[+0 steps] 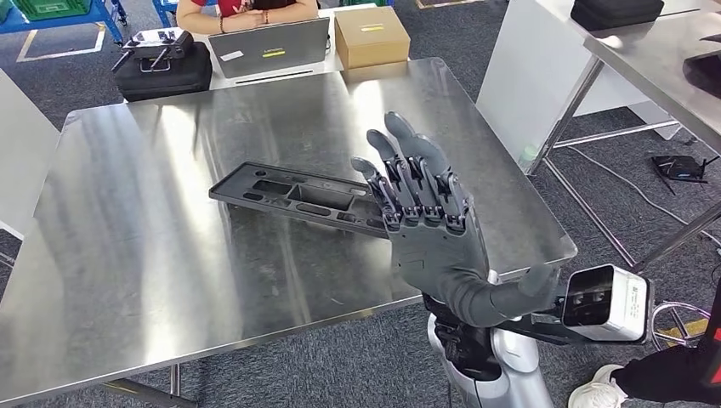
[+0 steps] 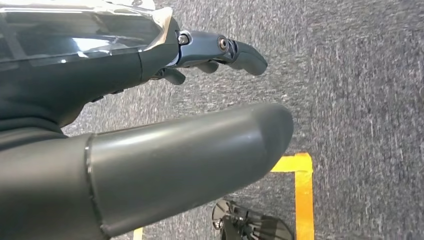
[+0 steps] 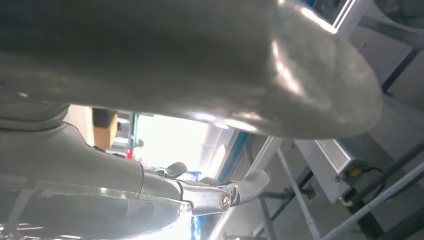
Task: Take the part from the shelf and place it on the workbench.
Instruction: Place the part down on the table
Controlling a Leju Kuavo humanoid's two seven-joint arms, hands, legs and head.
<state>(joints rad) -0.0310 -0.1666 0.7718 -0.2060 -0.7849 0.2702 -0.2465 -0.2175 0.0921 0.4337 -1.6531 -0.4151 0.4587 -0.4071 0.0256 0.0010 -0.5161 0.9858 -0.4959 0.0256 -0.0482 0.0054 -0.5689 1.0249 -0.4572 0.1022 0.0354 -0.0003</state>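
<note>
The part [image 1: 298, 197] is a long black plastic tray with several cut-outs. It lies flat on the steel workbench [image 1: 144, 255], a little right of the middle. My right hand [image 1: 429, 229] is raised over the bench's near right edge, with its fingers straight, spread and empty. From the head view its fingertips [image 1: 400, 127] cover the part's right end; I cannot tell whether they touch it. The right wrist view shows the same hand [image 3: 175, 60] open. My left hand [image 2: 165, 160] hangs over grey carpet and holds nothing, its fingers [image 2: 235, 50] loosely extended.
Behind the bench stand a laptop [image 1: 270, 47], a cardboard box [image 1: 371, 36] and a black case [image 1: 163, 68], with a person [image 1: 246, 13] seated there. A second steel table [image 1: 655, 59] stands at the right. A person's shoe [image 1: 599, 393] is at the lower right. Yellow floor tape [image 2: 302, 190] lies below my left hand.
</note>
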